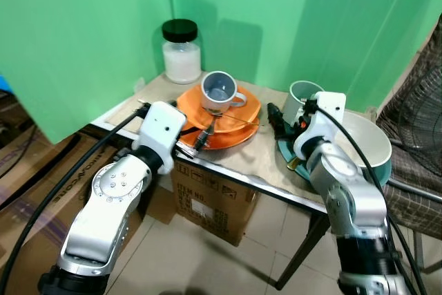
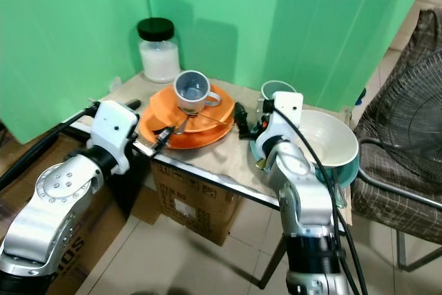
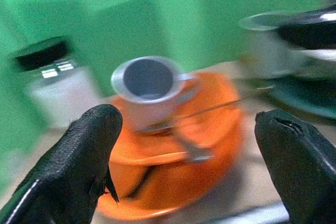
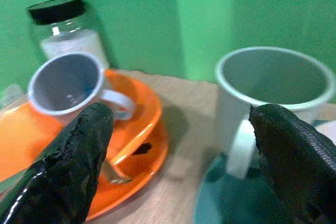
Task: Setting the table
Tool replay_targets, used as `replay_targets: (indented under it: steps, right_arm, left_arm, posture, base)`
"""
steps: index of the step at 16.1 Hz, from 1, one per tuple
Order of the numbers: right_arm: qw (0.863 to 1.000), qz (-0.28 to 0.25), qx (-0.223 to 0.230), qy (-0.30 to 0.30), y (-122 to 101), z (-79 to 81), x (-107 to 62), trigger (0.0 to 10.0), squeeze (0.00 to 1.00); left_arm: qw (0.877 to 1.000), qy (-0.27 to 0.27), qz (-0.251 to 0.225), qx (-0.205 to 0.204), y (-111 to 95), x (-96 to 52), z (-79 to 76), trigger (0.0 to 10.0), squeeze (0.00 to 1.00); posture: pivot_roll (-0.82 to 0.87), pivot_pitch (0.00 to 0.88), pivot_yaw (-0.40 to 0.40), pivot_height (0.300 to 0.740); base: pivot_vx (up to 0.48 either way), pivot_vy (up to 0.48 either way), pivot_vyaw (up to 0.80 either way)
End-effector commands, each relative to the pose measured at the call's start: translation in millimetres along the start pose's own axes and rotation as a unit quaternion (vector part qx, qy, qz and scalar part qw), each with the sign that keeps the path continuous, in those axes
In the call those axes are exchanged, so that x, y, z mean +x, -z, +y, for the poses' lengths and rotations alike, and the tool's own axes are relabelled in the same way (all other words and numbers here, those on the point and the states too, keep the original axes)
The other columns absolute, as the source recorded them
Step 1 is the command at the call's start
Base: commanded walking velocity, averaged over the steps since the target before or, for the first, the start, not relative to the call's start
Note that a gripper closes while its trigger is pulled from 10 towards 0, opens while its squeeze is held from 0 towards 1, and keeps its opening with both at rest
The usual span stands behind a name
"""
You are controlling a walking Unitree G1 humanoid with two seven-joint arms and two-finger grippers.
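Two stacked orange plates (image 1: 231,126) sit on the small table (image 1: 255,164), with a grey-blue mug (image 1: 219,91) tipped on top and a metal utensil (image 3: 181,137) lying across them. My left gripper (image 3: 191,140) is open at the table's near left edge and faces the plates, with nothing between its fingers. To the right, a pale green mug (image 1: 304,93) stands on a teal plate (image 1: 284,148) beside a big white bowl (image 1: 366,144). My right gripper (image 4: 184,150) is open, raised between the orange plates and the pale green mug.
A glass jar (image 1: 181,52) with a black lid and white contents stands at the table's back left corner. Cardboard boxes (image 1: 207,202) stand under the left part of the table. A dark mesh chair (image 1: 414,122) is close on the right. Green sheets hang behind.
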State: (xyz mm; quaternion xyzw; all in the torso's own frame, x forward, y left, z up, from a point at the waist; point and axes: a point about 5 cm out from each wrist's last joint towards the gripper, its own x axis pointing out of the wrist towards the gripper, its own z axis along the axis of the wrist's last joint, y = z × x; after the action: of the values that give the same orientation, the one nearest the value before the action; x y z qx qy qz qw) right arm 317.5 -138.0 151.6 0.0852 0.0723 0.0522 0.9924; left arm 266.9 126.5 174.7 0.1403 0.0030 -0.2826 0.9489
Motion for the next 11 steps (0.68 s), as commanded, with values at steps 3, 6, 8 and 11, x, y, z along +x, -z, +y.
replay_targets:
  steps: [3,6,8,11]
  right_arm:
    - [0.998,0.027,-0.017,0.050,4.0,-10.7,9.4,10.0,0.00]
    - [0.996,0.045,-0.031,0.072,10.0,-11.7,19.6,10.0,0.00]
    - [0.995,0.040,-0.046,0.075,7.4,-10.2,29.3,10.0,0.00]
    - [0.993,0.040,-0.055,0.100,6.1,-11.5,38.3,3.3,0.00]
  left_arm:
    - [0.992,0.120,-0.026,-0.007,-11.0,1.7,-20.5,10.0,0.13]
    - [0.988,0.154,-0.023,-0.016,-10.0,0.1,-27.6,10.0,0.14]
    - [0.987,0.160,-0.021,-0.014,-9.4,-0.2,-26.4,10.0,0.14]
    - [0.986,0.163,-0.020,-0.013,-9.8,-0.6,-25.2,10.0,0.14]
  posture:
    - [0.11,0.000,-0.020,0.740]
    - [0.11,0.000,-0.023,0.740]
    - [0.11,0.000,-0.028,0.740]
    - [0.12,0.000,-0.030,0.740]
  base:
    - [0.000,0.000,0.00]
    - [0.000,0.000,0.00]
    - [0.000,0.000,0.00]
    - [0.000,0.000,0.00]
